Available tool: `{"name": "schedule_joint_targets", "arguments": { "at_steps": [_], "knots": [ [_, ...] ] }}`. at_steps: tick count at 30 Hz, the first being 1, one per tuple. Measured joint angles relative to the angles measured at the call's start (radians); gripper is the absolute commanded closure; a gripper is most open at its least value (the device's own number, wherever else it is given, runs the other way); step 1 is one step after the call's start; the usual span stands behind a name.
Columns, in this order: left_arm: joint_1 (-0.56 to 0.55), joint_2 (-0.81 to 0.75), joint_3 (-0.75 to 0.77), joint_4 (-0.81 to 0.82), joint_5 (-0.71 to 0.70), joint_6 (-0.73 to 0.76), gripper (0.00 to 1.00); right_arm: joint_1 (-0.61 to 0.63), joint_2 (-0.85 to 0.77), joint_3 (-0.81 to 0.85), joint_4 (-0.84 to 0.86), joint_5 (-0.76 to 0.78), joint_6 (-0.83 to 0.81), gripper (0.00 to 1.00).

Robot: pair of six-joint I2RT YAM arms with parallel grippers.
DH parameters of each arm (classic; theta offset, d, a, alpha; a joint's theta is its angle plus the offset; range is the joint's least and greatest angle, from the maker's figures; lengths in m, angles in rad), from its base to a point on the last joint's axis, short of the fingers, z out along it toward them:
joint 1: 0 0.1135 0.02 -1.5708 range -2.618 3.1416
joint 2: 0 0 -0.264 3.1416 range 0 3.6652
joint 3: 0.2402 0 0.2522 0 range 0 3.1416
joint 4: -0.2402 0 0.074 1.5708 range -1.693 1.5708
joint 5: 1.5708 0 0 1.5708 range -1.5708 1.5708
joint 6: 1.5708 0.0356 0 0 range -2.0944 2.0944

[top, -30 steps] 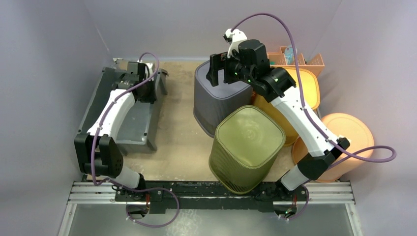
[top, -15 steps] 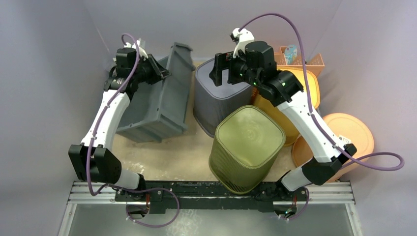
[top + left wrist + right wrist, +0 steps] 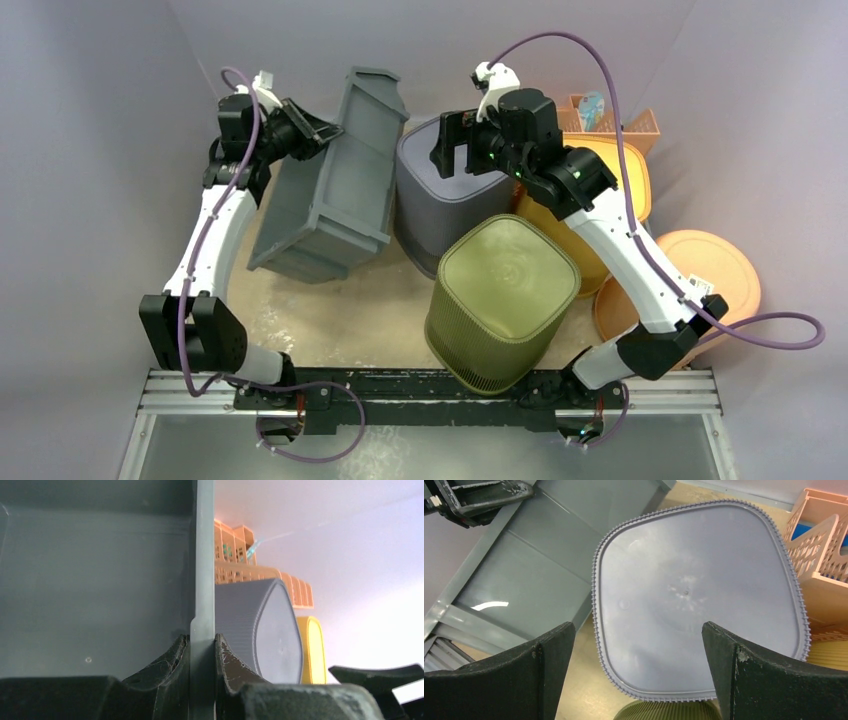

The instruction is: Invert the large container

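The large container is a dark grey rectangular bin (image 3: 335,190). It is tipped up on its long side at the left, its far end close to a ribbed grey-purple bin (image 3: 440,215). My left gripper (image 3: 322,130) is shut on the grey bin's rim. In the left wrist view the rim (image 3: 204,580) runs straight up between the closed fingers of that gripper (image 3: 202,647). My right gripper (image 3: 450,150) is open and empty, hovering above the flat bottom of the upturned grey-purple bin (image 3: 694,590); its jaws (image 3: 638,625) stand wide apart.
An upturned olive ribbed bin (image 3: 505,295) stands in front of the grey-purple one. A yellow container (image 3: 625,175), an orange round one (image 3: 715,265) and a peach basket (image 3: 610,120) crowd the right side. Walls close in on the left, right and back.
My left arm has lifted the grey bin by its rim from lying flat at the left to standing on its side, swung toward the centre. My right gripper shifted slightly to the right.
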Motion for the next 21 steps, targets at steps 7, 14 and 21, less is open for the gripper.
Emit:
{"name": "schedule_joint_targets", "arguments": {
  "at_steps": [7, 14, 21],
  "knots": [
    [0.137, 0.016, -0.05, 0.113, 0.084, -0.137, 1.0, 0.0, -0.007, -0.021, 0.0, 0.006, -0.001, 0.0],
    [0.265, 0.099, -0.039, 0.224, 0.211, -0.217, 0.65, 0.0, -0.033, -0.037, 0.001, 0.023, -0.001, 0.0],
    [0.356, 0.162, 0.184, -0.099, 0.14, 0.072, 0.44, 0.0, -0.05, -0.047, -0.002, 0.029, -0.005, 0.0]
  ]
}}
